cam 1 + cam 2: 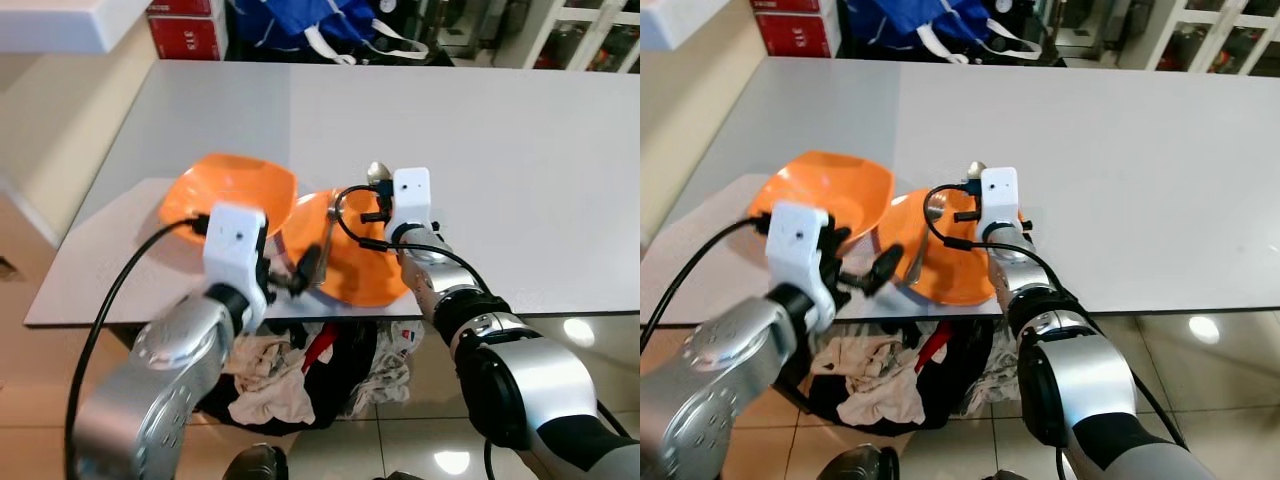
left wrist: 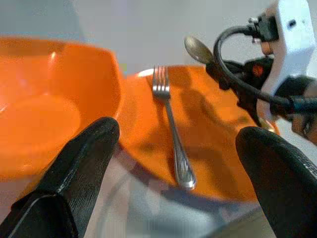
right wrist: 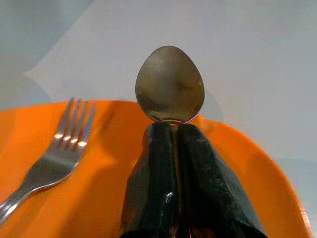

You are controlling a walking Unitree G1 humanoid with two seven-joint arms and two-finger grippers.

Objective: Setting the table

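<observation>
An orange plate [image 1: 365, 280] lies at the near edge of the grey table [image 1: 480, 140], with a steel fork [image 2: 171, 124] resting across it. An orange bowl [image 1: 232, 188] sits just left of the plate, touching it. My right gripper [image 3: 173, 148] is down at the plate, shut on a metal spoon [image 3: 170, 84] whose bowl sticks out past the fingertips [image 3: 190, 144]. My left gripper [image 2: 178, 148] is open at the near table edge, its two fingers [image 2: 89, 163] spread on either side of the fork's handle end.
A pile of clothes [image 1: 300, 375] lies on the tiled floor under the table edge. A blue bag [image 1: 310, 22] and red boxes [image 1: 188, 30] stand beyond the far edge. A white counter [image 1: 60, 25] is at the far left.
</observation>
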